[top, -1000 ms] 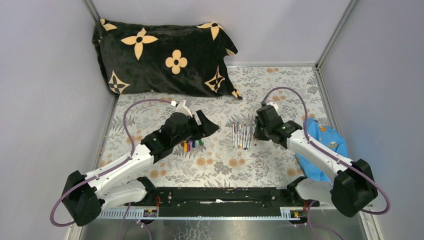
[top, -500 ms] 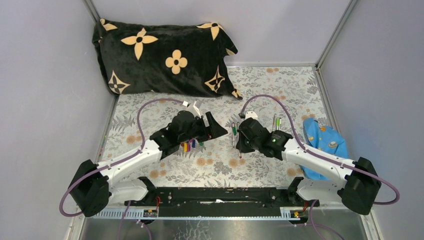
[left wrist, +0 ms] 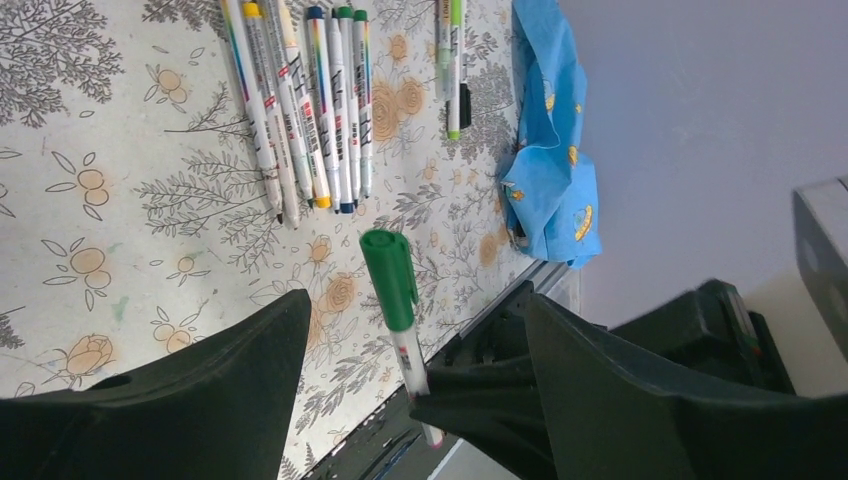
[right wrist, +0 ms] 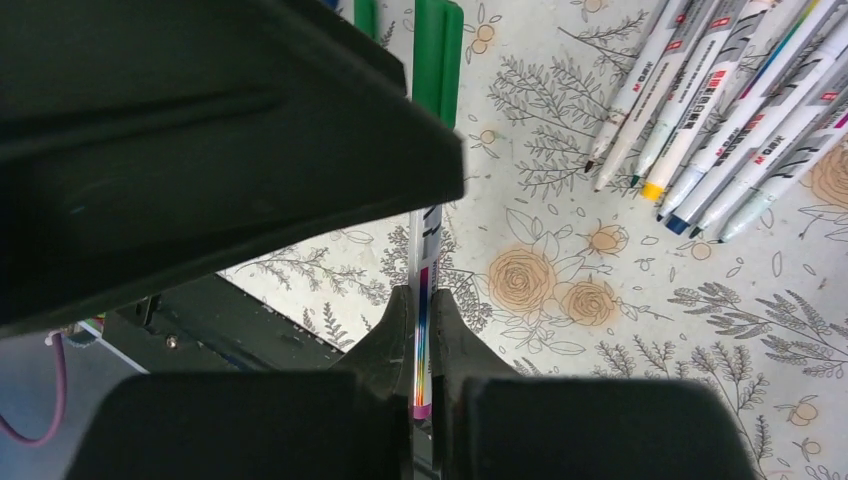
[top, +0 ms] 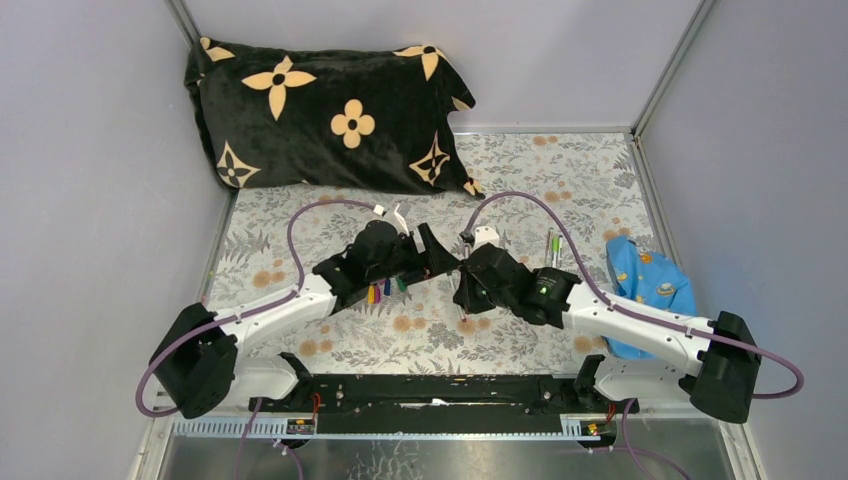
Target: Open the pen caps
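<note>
From above, the two arms meet over the middle of the table (top: 560, 180) and cover most of what matters. The right gripper (top: 462, 290) is a dark mass whose fingers cannot be made out, and the pen it holds shows only as a thin stub. The row of pens is hidden under the right arm. Only three pens (top: 550, 245) show there, lying near the blue cloth (top: 645, 285).

The wrist cameras fill this in. The right wrist view shows the right gripper (right wrist: 420, 310) clenched on the lower barrel of one pen (right wrist: 425, 280). The pen's green cap (right wrist: 437, 60) is on and cut off by the top edge, and a finger of the left gripper blocks the upper left of this view.

The left wrist view shows the left gripper (left wrist: 415, 320) spread wide and grasping nothing. The held pen (left wrist: 410, 360) and its cap (left wrist: 388, 275) stand in the gap, touching neither finger (left wrist: 250, 370). The pen is held up off the table, well apart from the cloth (left wrist: 550, 170).

The same view shows eight pens in a row (left wrist: 310, 110), uncapped, with most of their tops in view just below the edge. Three more pens (left wrist: 452, 70) lie between that row and the cloth.

Four loose caps (top: 385, 290) show from above, peeking from under the left arm far from the cloth: yellow, magenta, blue and green. Any others there are hidden.
</note>
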You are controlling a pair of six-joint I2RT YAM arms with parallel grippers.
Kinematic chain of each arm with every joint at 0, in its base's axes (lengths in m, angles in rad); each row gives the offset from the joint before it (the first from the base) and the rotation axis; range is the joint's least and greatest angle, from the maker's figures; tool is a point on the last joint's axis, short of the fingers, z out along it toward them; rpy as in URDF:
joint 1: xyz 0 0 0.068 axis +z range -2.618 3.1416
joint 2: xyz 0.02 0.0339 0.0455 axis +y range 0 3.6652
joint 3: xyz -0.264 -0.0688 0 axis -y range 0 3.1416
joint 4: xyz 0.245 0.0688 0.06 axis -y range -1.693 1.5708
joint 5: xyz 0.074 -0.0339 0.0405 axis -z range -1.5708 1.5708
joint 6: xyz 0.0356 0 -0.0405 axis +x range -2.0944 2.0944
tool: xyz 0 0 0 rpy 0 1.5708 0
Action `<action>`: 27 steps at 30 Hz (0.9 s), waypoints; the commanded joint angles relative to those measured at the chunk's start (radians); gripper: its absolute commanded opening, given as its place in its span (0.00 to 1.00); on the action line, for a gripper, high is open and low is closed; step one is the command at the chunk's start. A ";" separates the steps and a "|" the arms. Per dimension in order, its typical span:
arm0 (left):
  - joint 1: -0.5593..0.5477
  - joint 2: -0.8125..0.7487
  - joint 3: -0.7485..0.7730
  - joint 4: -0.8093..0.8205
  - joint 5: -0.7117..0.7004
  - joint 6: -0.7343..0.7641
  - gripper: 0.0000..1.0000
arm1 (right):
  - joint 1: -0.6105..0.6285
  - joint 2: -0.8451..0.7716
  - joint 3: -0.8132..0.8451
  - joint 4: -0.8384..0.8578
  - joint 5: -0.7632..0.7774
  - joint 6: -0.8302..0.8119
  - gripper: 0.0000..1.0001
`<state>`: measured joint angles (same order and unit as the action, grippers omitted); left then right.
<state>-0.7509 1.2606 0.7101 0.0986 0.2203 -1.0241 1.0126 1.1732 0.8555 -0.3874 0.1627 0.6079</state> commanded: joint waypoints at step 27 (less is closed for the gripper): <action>0.005 -0.046 -0.075 0.129 -0.066 -0.094 0.05 | 0.062 -0.008 0.014 0.091 0.015 0.047 0.00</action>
<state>-0.7509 1.2495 0.6601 0.1383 0.1680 -1.1133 1.0657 1.1793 0.8555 -0.3305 0.1623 0.6403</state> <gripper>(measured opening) 0.186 0.034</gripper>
